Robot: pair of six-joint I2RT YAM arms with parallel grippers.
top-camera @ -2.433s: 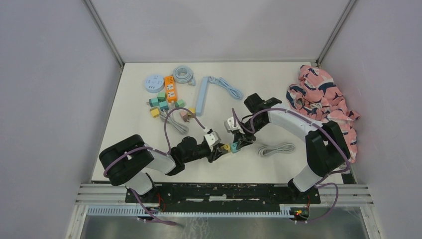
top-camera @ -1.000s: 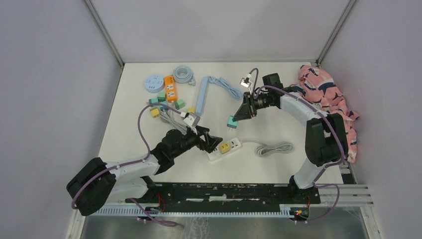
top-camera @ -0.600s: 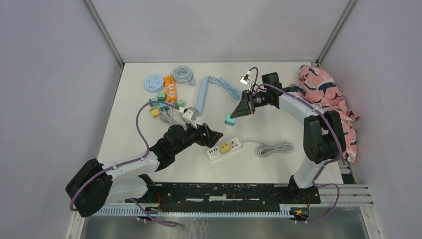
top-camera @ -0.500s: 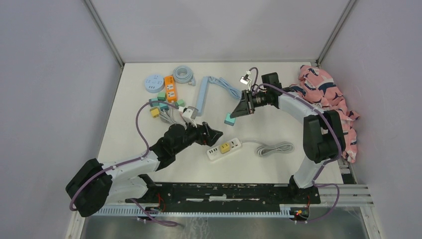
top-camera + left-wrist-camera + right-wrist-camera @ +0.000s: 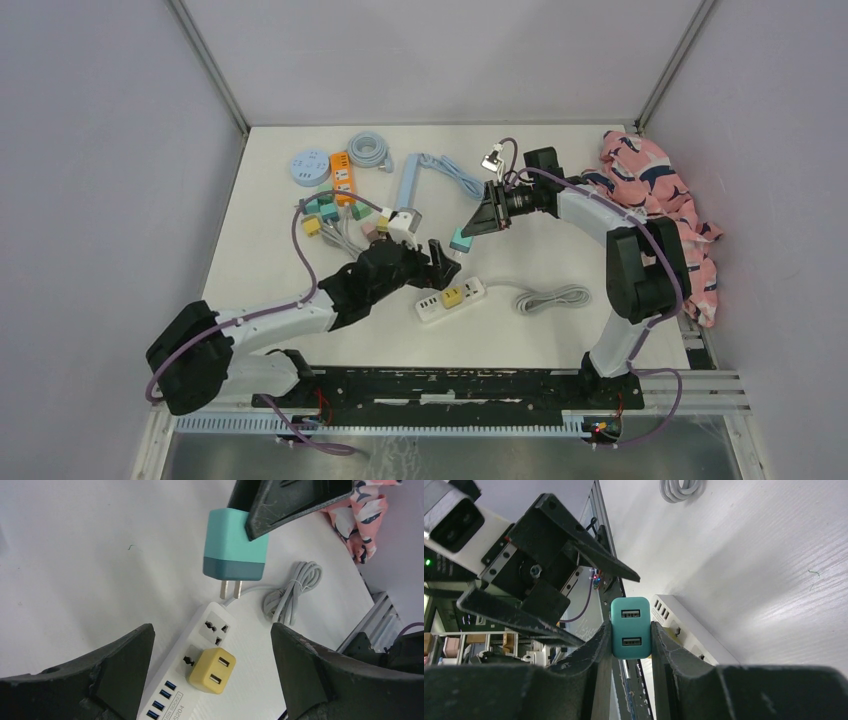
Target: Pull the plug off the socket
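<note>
Pale walls [image 5: 120, 200] enclose the white worktop [image 5: 545, 262], where the left arm [image 5: 290, 320] reaches low, the left tool [image 5: 447, 262] spread wide and empty beside the power strip [image 5: 450, 299], and the right tool [image 5: 472, 230] pinches the teal plug [image 5: 461, 240] clear of that strip.

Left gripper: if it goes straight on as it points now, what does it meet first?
Probably the teal plug in the right gripper; depth is unclear, and the strip lies below.
</note>
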